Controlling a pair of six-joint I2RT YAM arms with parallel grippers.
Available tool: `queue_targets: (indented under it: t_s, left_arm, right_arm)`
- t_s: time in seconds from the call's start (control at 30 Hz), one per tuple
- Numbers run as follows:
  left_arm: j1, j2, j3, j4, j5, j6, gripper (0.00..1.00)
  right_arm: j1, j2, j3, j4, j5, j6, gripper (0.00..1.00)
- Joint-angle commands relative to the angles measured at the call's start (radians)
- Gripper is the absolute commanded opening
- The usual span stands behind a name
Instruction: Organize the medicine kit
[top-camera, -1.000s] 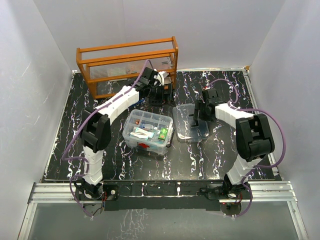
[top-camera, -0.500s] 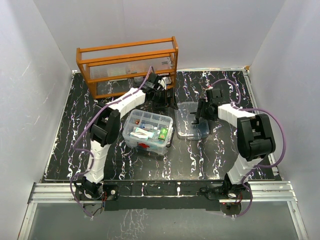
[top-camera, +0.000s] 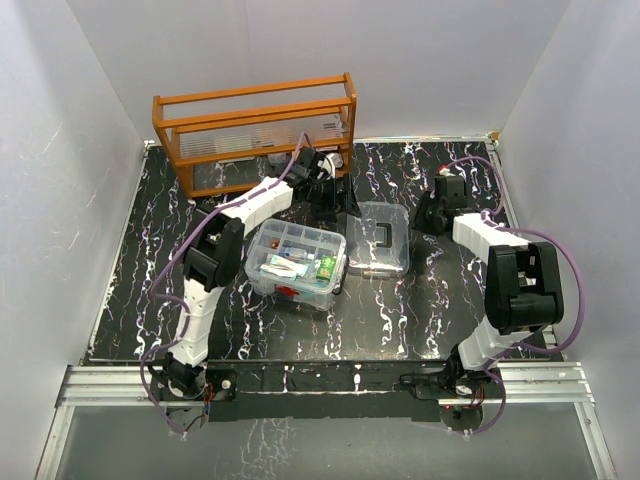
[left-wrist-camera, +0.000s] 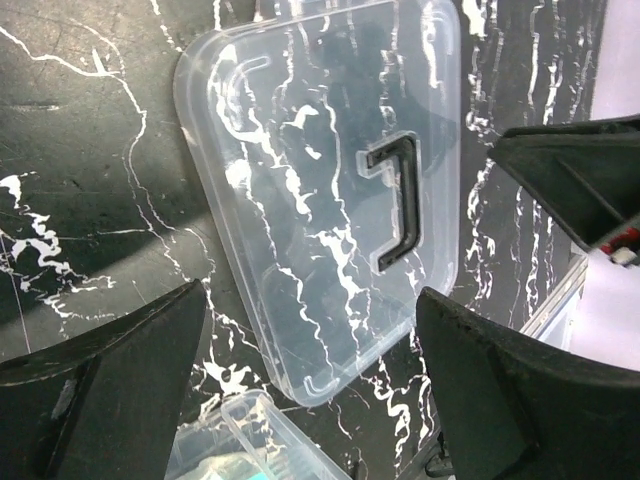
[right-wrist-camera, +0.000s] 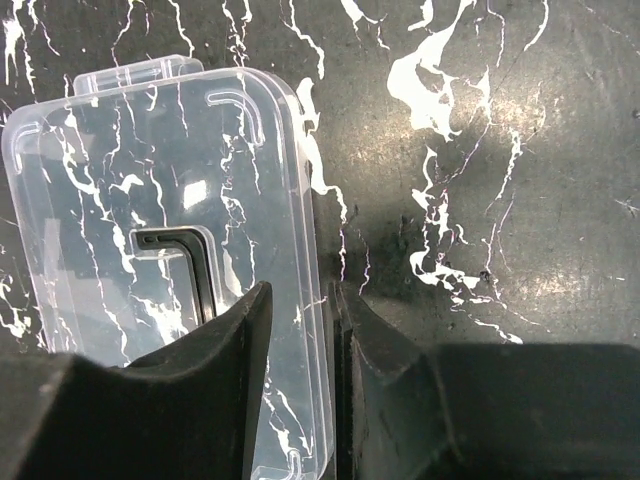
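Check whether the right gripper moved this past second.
Yes. The right gripper shifted right, away from the clear red-latched plastic box, to the clear lid's edge.

Worktop (top-camera: 140, 262): black, white-veined; centre: open clear box (top-camera: 322, 295); just right: flat lid (top-camera: 372, 262); back left: orange rack (top-camera: 255, 130)

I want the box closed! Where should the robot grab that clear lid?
Grab the clear lid by its long right edge, coming from the right side. It lies flat on the table with its dark handle lying flush, so the thin rim is probably easiest to pinch.
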Motion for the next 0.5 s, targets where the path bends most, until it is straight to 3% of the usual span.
queue_targets:
  t_s: [0.0, 0.23, 0.47]
  left_arm:
    - [0.004, 0.017, 0.031, -0.015, -0.042, -0.025, 0.84]
    - [0.004, 0.039, 0.032, -0.019, -0.038, -0.026, 0.84]
    - [0.005, 0.051, 0.037, -0.026, -0.018, -0.02, 0.83]
  right_arm:
    - [-0.007, -0.021, 0.01, 0.056, -0.062, -0.015, 0.3]
    - [0.033, -0.004, 0.026, 0.008, -0.035, -0.078, 0.64]
    - [0.083, 0.069, 0.073, -0.051, 0.042, -0.101, 0.71]
